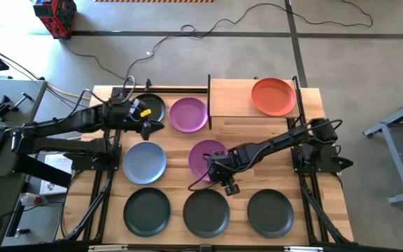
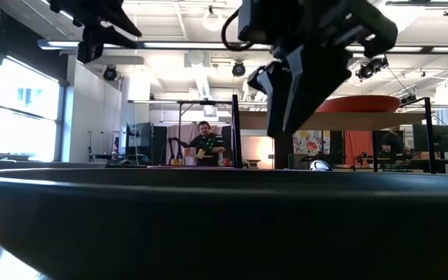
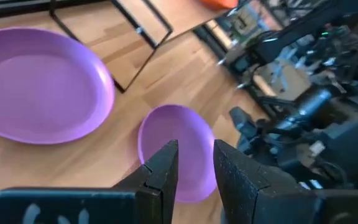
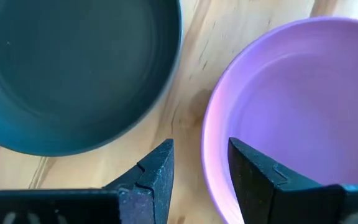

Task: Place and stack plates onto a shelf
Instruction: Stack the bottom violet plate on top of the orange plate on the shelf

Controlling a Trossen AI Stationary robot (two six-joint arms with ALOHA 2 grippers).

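The shelf point(image 1: 233, 98) stands at the far right and an orange-red plate point(image 1: 273, 96) lies flat on its board. On the table lie two purple plates point(image 1: 188, 114) point(image 1: 203, 155), a pale blue one point(image 1: 144, 162) and several dark ones. My right gripper point(image 1: 224, 183) hangs open over the nearer purple plate's near rim point(image 4: 211, 143), pointing steeply down, one finger on each side, and no touch shows. My left gripper point(image 1: 152, 126) is open in the air by the far-left dark plate point(image 1: 152, 105) and holds nothing.
Three dark plates point(image 1: 146, 211) point(image 1: 206, 213) point(image 1: 270, 212) lie in a row along the near edge. The middle one point(image 4: 73, 68) lies just beside my right gripper. Thin black rods point(image 3: 135, 37) frame the shelf. People stand in the room beyond the table.
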